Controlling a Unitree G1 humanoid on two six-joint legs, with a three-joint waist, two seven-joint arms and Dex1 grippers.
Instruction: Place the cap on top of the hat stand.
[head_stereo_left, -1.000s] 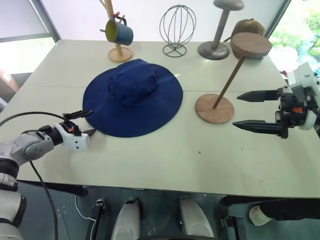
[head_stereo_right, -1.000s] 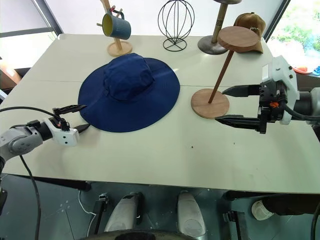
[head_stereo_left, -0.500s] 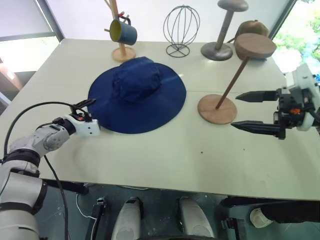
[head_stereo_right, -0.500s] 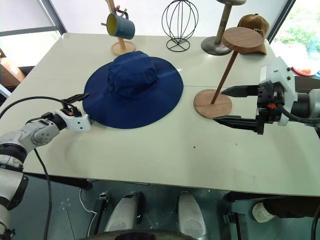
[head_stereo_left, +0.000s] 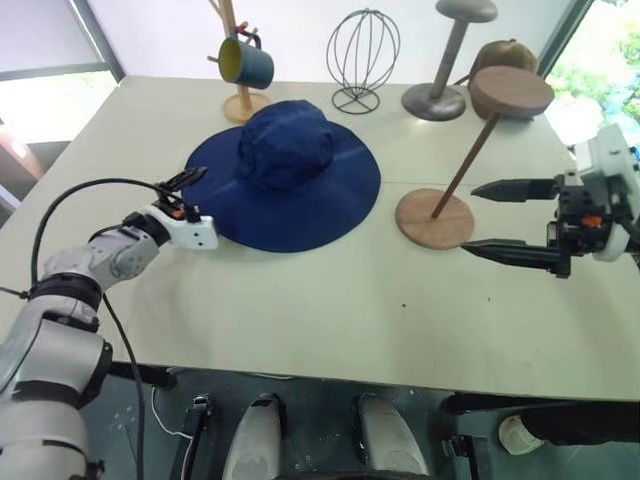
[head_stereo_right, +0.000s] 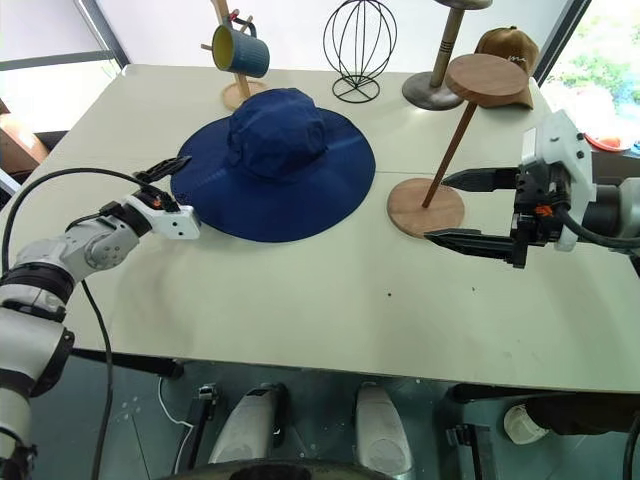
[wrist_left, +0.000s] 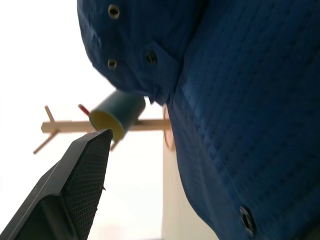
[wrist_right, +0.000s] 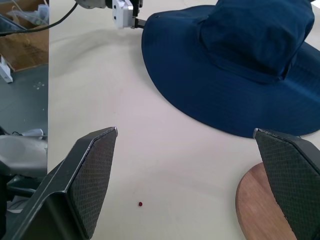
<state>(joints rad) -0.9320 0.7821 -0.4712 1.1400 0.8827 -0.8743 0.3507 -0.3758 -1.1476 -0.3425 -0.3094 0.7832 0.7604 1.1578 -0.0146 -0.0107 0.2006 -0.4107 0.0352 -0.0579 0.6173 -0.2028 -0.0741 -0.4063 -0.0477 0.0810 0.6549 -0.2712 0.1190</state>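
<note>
Now left hand (head_stereo_left: 197, 198) open — at cap (head_stereo_left: 285, 175) brim.

The left arm reaches forward low over the counter (head_stereo_left: 330, 330), its left gripper (head_stereo_left: 193, 205) pointing inward with fingers spread wide. The right arm is held out to the side, its right gripper (head_stereo_left: 500, 216) level, fingers (head_stereo_left: 505, 253) wide apart, holding nothing.

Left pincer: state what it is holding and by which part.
Nothing is clamped yet. The left pincer stands open around the brim edge of the navy sun hat, one finger above it, the other apparently under it.
</note>
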